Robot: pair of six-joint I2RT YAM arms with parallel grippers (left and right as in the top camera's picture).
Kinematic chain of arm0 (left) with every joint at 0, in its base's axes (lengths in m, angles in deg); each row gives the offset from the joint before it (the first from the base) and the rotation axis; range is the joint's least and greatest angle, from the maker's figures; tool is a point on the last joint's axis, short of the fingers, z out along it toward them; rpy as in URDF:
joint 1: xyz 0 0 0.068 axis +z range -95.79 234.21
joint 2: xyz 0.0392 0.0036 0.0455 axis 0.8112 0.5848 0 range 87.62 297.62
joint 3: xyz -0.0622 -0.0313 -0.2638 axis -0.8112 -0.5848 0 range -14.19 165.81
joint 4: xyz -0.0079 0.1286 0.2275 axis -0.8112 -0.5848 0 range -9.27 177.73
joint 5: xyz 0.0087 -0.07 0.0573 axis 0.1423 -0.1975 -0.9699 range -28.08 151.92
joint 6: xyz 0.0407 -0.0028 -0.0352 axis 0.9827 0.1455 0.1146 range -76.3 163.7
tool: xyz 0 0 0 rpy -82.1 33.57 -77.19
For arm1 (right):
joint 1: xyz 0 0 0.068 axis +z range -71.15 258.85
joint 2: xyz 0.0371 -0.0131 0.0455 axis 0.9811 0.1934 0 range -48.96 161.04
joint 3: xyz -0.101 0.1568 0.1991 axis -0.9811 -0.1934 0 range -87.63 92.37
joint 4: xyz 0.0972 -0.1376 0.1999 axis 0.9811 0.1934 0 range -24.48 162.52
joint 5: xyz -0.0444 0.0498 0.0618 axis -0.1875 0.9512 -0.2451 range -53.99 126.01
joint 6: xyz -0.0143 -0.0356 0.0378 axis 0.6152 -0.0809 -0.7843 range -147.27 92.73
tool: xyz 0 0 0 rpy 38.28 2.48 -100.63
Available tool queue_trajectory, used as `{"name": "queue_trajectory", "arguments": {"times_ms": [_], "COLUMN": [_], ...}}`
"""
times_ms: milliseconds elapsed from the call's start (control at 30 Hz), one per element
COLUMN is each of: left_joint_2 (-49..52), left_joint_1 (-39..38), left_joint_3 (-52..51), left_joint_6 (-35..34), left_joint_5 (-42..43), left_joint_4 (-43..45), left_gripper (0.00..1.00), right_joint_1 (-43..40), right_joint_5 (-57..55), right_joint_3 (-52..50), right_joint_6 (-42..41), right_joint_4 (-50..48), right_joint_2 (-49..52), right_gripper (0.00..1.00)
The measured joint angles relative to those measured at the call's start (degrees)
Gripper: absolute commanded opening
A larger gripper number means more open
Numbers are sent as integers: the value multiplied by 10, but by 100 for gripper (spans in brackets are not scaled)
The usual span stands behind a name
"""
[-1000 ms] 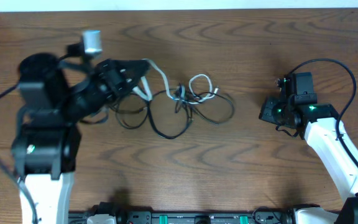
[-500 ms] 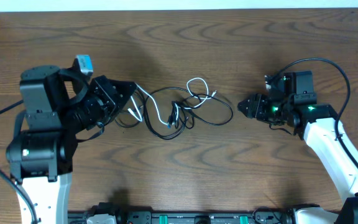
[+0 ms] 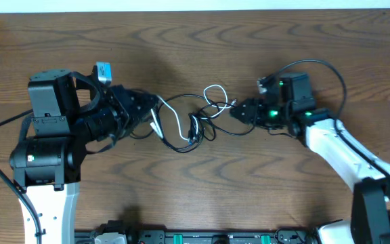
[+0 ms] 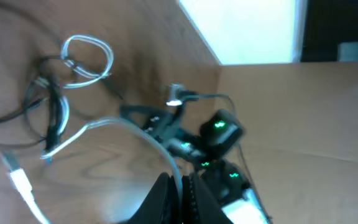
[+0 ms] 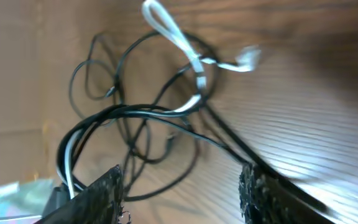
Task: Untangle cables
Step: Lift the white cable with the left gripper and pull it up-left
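Overhead, the cables (image 3: 198,120) lie tangled mid-table (image 3: 181,193), nearer the far edge. Your left gripper (image 3: 152,113) is pinched tight on the white cable (image 3: 179,124). Only the right wrist view shows the right gripper (image 5: 182,183) gaping, with black strands crossing between its fingers (image 5: 107,186). Blur hides any contact.
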Motion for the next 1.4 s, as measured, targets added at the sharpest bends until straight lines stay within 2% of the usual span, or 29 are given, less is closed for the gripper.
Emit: {"name": "queue_trajectory", "arguments": {"times_ms": [167,333,600,833,1000,1167,1267,1400], "left_joint_2": [0,-1,0,0,1,4,10,14], "left_joint_1": [0,0,0,0,0,9,29,70], "left_joint_3": [0,0,0,0,0,1,1,1], "left_joint_6": [-89,-168,-309,-405,-400,-356,-330,-310], "left_joint_5": [63,110,128,121,89,73,69,79], "left_joint_4": [151,239,400,531,528,457,414,403], "left_gripper": [8,8,7,8,7,7,7,7], "right_joint_1": [41,77,136,160,160,155,146,122], "right_joint_5": [34,46,56,10,-56,-124,-155,-182], "right_joint_3": [0,0,0,0,0,2,8,12], "right_joint_6": [-8,-9,60,84,67,34,19,10], "right_joint_4": [-96,-163,-184,-186,-160,-109,-88,-68], "right_joint_2": [38,61,85,111,139,143,137,132], "right_gripper": [57,58,65,63,61,62,63,64]}}
